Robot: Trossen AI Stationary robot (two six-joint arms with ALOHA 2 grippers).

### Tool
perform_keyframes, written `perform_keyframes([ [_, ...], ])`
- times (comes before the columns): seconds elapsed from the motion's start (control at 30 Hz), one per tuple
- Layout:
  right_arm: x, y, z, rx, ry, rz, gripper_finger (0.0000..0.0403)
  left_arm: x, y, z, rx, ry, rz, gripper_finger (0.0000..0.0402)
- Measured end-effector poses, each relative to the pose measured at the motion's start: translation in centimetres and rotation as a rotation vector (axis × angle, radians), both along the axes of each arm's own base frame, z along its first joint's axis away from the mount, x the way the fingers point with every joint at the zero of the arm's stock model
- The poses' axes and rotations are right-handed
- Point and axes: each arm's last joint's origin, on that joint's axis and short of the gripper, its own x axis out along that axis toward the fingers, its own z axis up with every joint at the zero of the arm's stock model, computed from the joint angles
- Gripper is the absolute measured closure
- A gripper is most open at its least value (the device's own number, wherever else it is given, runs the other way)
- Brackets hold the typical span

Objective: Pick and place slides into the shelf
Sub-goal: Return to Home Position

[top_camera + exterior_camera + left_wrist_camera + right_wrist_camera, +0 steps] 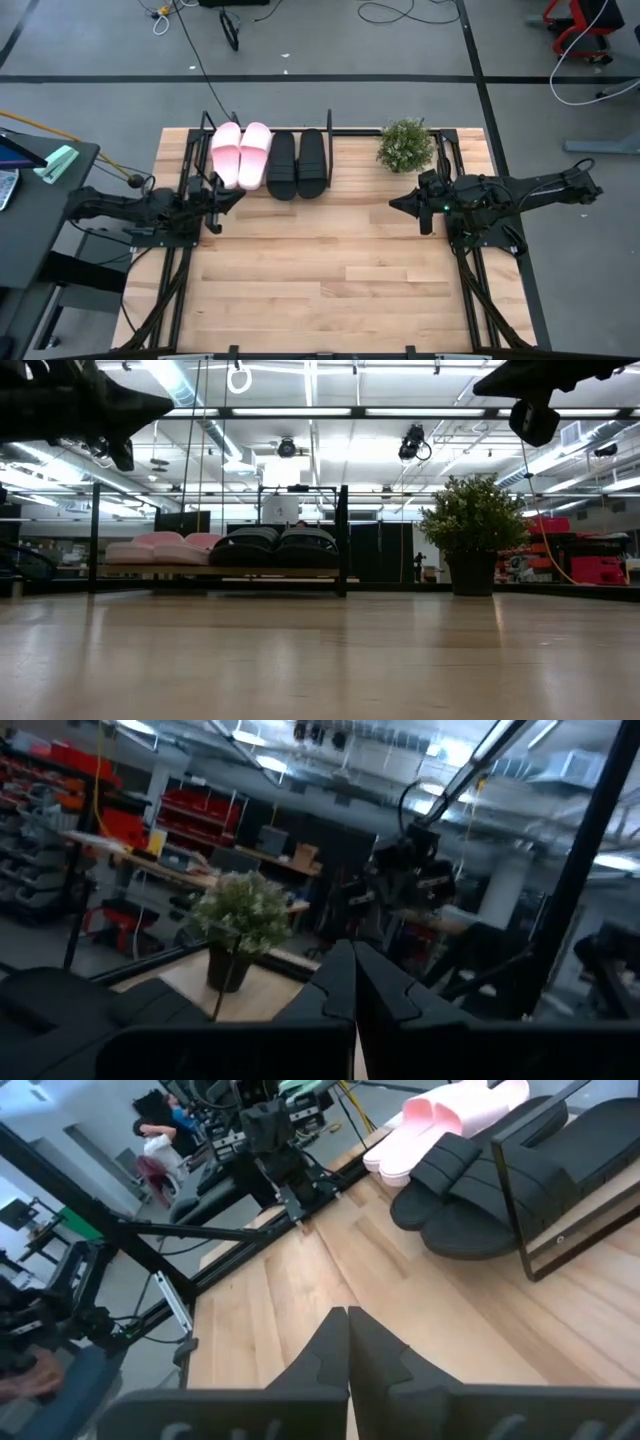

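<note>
Two pale pink slides and two black slides lie side by side, soles down, on the shelf at the table's far edge; the low view shows the pink pair and the black pair resting on the shelf's wooden base. In the right wrist view the black slides and pink slides sit behind a black shelf bar. My left gripper hovers shut above the table, near the shelf's left end. My right gripper hovers shut at the table's right, below the plant.
A small green potted plant stands at the far right of the table, next to the shelf. Black arm frames run along both table sides. Bare wooden table spreads between and in front of the arms. A person shows far off in the room.
</note>
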Motion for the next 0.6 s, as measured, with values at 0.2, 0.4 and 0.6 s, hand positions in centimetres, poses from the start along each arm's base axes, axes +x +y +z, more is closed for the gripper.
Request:
perform_keyframes([
  [0.2,0.0,-0.1,0.0,-0.003,0.0,-0.019,0.0403,-0.1,0.1,-0.1,0.025,0.019,0.022,0.04],
  [0.4,-0.1,-0.1,0.0,-0.009,0.001,-0.038,0.0403,0.0,0.1,-0.3,0.033,0.038,0.018,0.04],
  [0.6,-1.3,-0.1,0.1,-0.029,0.01,-0.068,0.0403,0.1,0.0,-0.5,0.007,0.056,0.006,0.0397],
])
